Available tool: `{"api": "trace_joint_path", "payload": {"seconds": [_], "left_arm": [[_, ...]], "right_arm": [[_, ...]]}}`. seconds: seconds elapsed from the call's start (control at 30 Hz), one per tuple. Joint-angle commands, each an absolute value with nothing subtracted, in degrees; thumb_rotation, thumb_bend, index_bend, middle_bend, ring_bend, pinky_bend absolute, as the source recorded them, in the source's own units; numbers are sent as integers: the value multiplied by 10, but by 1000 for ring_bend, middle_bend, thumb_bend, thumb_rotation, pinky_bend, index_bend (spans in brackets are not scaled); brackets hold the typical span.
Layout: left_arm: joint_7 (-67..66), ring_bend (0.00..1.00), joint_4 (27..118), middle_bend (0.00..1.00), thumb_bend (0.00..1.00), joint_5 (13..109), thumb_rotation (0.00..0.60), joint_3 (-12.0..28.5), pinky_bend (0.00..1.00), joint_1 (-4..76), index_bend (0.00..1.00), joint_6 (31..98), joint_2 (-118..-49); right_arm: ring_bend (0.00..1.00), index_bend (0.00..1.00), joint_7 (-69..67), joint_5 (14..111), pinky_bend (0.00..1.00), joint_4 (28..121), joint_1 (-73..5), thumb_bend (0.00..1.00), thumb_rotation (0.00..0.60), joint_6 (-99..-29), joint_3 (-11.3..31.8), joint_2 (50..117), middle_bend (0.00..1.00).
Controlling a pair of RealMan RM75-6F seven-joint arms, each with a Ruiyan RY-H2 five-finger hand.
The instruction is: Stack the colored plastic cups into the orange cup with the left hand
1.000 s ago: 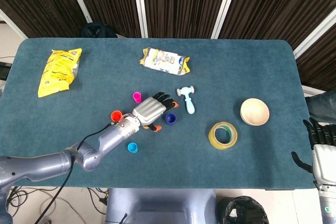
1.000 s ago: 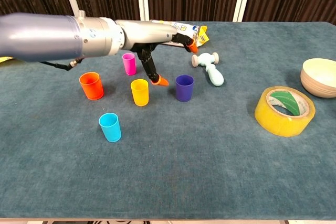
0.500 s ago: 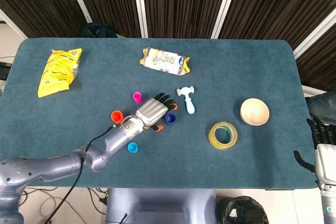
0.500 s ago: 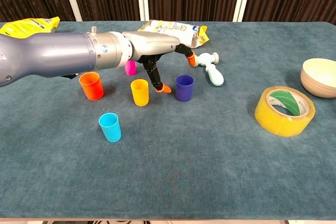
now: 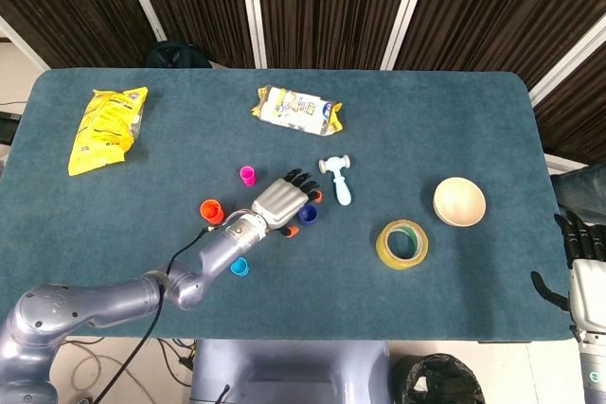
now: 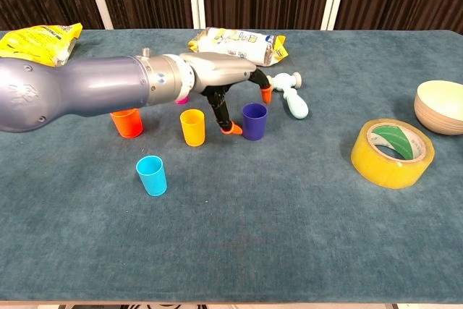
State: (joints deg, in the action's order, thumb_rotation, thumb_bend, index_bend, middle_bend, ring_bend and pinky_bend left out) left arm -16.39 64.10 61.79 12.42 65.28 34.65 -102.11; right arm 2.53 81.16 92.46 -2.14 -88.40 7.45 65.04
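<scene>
The orange cup (image 5: 210, 208) (image 6: 128, 123) stands upright, partly hidden by my left forearm in the chest view. Right of it stand a yellow cup (image 6: 192, 127) and a dark purple cup (image 5: 308, 214) (image 6: 254, 121). A cyan cup (image 5: 239, 266) (image 6: 151, 175) stands nearer the front, and a pink cup (image 5: 247, 174) further back. My left hand (image 5: 282, 203) (image 6: 221, 81) hovers open over the yellow and purple cups. Its thumb tip hangs low between them, close to the purple cup's left side. It holds nothing. My right hand (image 5: 579, 251) is at the table's right edge, empty, with its fingers extended.
A toy hammer (image 5: 337, 180) (image 6: 292, 99) lies just beyond the purple cup. A tape roll (image 5: 402, 243) (image 6: 392, 153) and a bowl (image 5: 459, 201) (image 6: 441, 105) sit to the right. A white snack pack (image 5: 296, 109) and a yellow bag (image 5: 107, 127) lie further back.
My left hand has shifted right and lower, from above the yellow cup toward the purple cup. Its thumb tip now hangs beside the purple cup. No cup has moved.
</scene>
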Motion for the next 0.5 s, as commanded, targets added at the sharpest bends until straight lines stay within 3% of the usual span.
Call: {"api": "trace_joint_path", "payload": {"seconds": [0.03, 0.5], "left_arm": [[-167, 0, 636, 138, 241, 621, 600, 121, 2, 657, 323, 345, -1028], [-171, 0, 621, 162, 293, 625, 600, 116, 2, 655, 419, 362, -1037]], "right_arm": [[126, 86, 25, 811, 85, 925, -21, 324, 600, -885, 76, 651, 78], [126, 86, 19, 810, 85, 927, -20, 325, 600, -887, 77, 650, 78]]}}
